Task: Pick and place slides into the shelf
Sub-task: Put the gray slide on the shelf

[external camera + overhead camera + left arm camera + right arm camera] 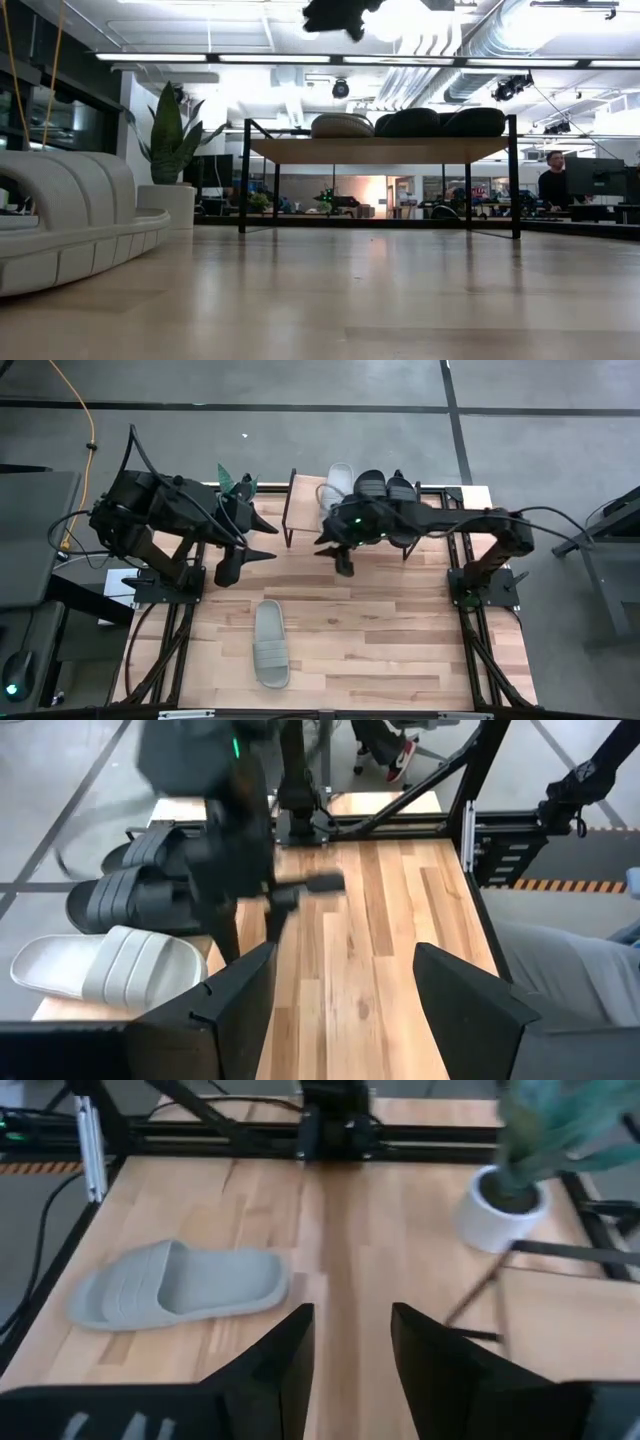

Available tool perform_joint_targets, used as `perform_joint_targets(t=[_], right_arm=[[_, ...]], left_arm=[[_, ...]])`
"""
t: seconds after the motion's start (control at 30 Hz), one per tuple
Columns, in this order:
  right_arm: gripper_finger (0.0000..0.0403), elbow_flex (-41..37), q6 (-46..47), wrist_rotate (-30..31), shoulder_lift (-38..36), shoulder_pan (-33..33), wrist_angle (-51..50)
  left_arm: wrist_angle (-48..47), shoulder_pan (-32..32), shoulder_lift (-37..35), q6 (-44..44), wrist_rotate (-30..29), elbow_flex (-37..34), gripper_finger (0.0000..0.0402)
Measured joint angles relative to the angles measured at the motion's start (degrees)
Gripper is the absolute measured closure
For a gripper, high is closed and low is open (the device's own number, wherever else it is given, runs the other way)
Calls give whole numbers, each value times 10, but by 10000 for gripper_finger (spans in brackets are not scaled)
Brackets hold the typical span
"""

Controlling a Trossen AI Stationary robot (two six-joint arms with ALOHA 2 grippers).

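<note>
three slides already sit on the shelf (300,495) at the far edge of the counter (400,640): a pale slide (338,482) and two black slides (385,487) beside it, side by side on the plank. the fourth, a grey-green slide (270,643), lies alone on the counter nearer the front, well apart from the shelf, with nothing around it. a small potted plant (236,484) in a white pot stands just beside the shelf's left end. the right hand (340,560) hangs in front of the shelf, its fingers partly apart and empty. the left hand (262,540) hovers near the shelf's left leg, fingers wide apart, holding nothing. the low view shows the shelf from the side, with open space beneath the plank and the slides as rounded humps on top; it also shows a person seated far back in the room. the right wrist view shows the lone slide lying flat and the white pot (503,1215).
</note>
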Motion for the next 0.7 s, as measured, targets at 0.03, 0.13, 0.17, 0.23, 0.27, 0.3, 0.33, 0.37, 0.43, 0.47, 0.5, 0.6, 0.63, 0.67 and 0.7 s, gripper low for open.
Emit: perform_joint_targets(t=[0.03, 0.13, 0.17, 0.23, 0.27, 0.3, 0.33, 0.37, 0.43, 0.47, 0.5, 0.6, 0.63, 0.67, 0.7], right_arm=[[276, 0, 0, 8, -12, -2, -12], [276, 0, 0, 37, -46, -7, -35], [276, 0, 0, 45, -58, -10, -47], [276, 0, 1, 64, -82, -15, -64], [276, 0, 3, 72, -95, -19, -72], [276, 0, 4, 80, -106, -23, -84], [276, 0, 5, 87, -117, -26, -90], [276, 0, 5, 89, -127, -29, -93], [276, 0, 6, 92, -145, -33, -104], [276, 0, 7, 91, -152, -34, -107], [276, 0, 10, 91, -158, -35, -108], [276, 0, 11, 90, -173, -35, -122], [276, 0, 10, 90, -177, -35, -126], [276, 0, 10, 90, -178, -35, -131], [276, 0, 10, 90, -179, -35, -133]], left_arm=[[-2, 0, 3, 1, 0, 0, 177], [-22, 0, 14, 10, 0, -1, 177], [-23, 0, 18, 11, 0, 0, 177], [-43, 0, 23, 10, 0, -1, 177], [-48, 0, 29, 11, 0, -2, 178], [-46, 0, 33, 10, 1, -6, 182], [-52, 0, 35, 10, 4, -11, 187], [-61, 0, 37, 9, 9, -18, 194], [-60, 0, 39, 8, 22, -40, 211], [-56, 0, 38, 8, 30, -53, 221], [-60, 0, 38, 3, 36, -66, 231], [-54, 0, 37, -5, 46, -112, 259], [-51, 0, 37, -6, 57, -129, 268], [-50, 0, 37, -8, 69, -145, 275], [-49, 1, 37, -14, 79, -160, 282]])
